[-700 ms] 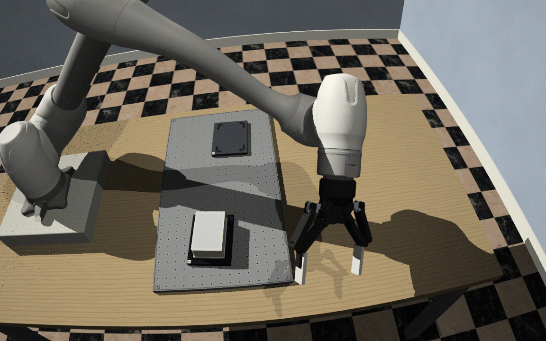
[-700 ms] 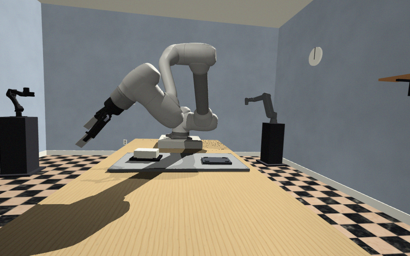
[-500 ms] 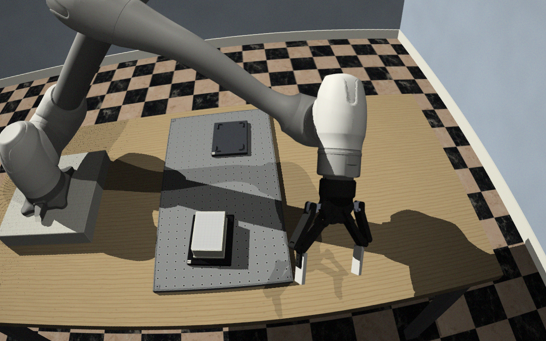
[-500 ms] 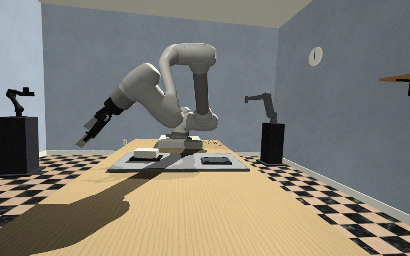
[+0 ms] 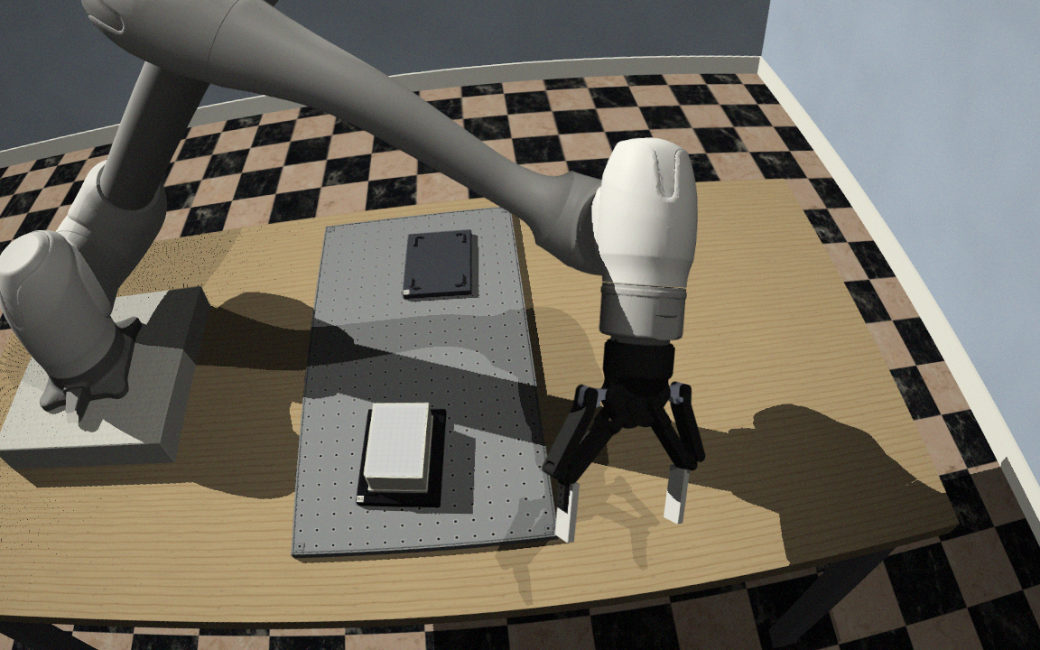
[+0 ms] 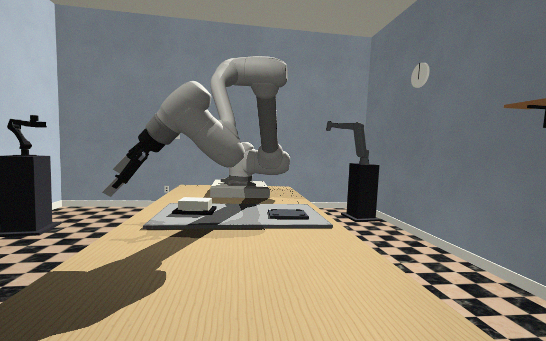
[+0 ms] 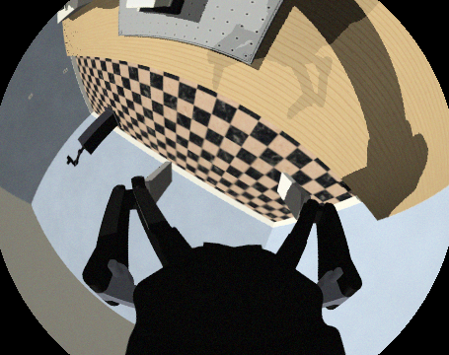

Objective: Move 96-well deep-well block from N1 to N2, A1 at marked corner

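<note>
We look down on a long pale wooden table (image 5: 750, 339) over a black-and-tan checkered floor (image 5: 507, 105), blue-grey walls behind. At the left, our grey arm stands on a grey block pedestal (image 5: 176, 323). In the middle lies a grey perforated metal baseplate (image 5: 427, 356) carrying 2 black plate nests. The near one, N1 (image 5: 439, 485), holds the white rectangular 96-well deep-well block (image 5: 396, 446), sitting level inside it. The far one, N2 (image 5: 438, 264), shows only its 4 corner locators. To the right, our black 2-finger gripper (image 5: 619, 506) hangs high in the air, beyond the baseplate's edge, tilted, jaws spread wide with nothing between them.

We judge the approach has barely begun. The risks ahead: descending while tilted could let 1 pad strike the block's rim and lever it out of N1; gripping off-centre could skew it; and we cannot read the A1 marks from here, so a turned wrist could seat the block reversed in N2.
</note>
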Controlling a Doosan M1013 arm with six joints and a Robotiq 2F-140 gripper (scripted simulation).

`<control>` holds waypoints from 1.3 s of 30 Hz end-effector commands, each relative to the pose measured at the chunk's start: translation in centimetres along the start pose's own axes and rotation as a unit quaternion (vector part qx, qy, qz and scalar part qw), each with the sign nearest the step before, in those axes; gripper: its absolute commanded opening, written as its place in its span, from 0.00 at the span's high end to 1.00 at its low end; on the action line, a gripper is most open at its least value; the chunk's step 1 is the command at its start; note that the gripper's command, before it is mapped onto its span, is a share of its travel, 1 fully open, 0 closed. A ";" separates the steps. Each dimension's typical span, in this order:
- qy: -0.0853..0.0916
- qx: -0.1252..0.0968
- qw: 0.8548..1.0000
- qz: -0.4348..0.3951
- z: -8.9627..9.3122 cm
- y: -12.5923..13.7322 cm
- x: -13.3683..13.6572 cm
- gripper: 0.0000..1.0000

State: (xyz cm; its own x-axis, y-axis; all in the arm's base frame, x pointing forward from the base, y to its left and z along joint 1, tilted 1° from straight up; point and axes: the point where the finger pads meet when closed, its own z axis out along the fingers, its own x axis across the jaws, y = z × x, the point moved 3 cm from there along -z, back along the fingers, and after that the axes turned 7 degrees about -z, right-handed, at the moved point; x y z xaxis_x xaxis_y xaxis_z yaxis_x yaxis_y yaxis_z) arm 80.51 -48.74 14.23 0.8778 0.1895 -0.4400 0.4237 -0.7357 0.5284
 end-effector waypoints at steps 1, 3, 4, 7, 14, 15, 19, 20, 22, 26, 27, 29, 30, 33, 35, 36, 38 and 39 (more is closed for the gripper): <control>0.010 0.019 1.000 0.004 0.2 -1.5 -0.9 0.00; 0.010 0.019 1.000 0.004 0.2 -2.2 -1.2 0.00; 0.017 0.033 0.999 0.008 0.3 -2.6 -1.5 0.00; 0.029 0.056 0.998 0.015 0.3 -3.8 -2.2 0.00; 0.043 0.084 0.995 0.026 0.3 -5.7 -3.4 0.00; 0.047 0.092 0.994 0.029 0.3 -6.2 -3.6 0.00; 0.047 0.092 0.994 0.029 0.2 -7.8 -4.4 0.00; 0.054 0.106 0.992 0.035 0.2 -8.2 -4.7 0.00; 0.066 0.127 0.989 0.045 0.1 -9.0 -5.1 0.00; 0.066 0.127 0.989 0.045 -0.1 -10.7 -5.9 0.00; 0.072 0.140 0.986 0.051 -0.1 -11.1 -6.2 0.00; 0.079 0.154 0.983 0.058 -0.2 -11.5 -6.4 0.00; 0.079 0.154 0.983 0.058 -0.2 -11.5 -6.4 0.00; 0.083 0.161 0.981 0.062 -0.4 -12.8 -7.1 0.00; 0.083 0.161 0.981 0.062 -0.5 -13.6 -7.4 0.00; 0.090 0.174 0.978 0.070 -0.6 -14.0 -7.7 0.00; 0.100 0.194 0.972 0.082 -0.7 -14.8 -8.2 0.00; 0.100 0.194 0.972 0.082 -0.8 -15.2 -8.4 0.00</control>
State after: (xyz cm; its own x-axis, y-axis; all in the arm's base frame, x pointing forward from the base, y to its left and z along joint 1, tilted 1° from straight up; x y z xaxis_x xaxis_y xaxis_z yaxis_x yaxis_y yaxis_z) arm 67.91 -39.50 10.65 0.9618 0.1553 -0.2255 0.2160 -0.9364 0.2764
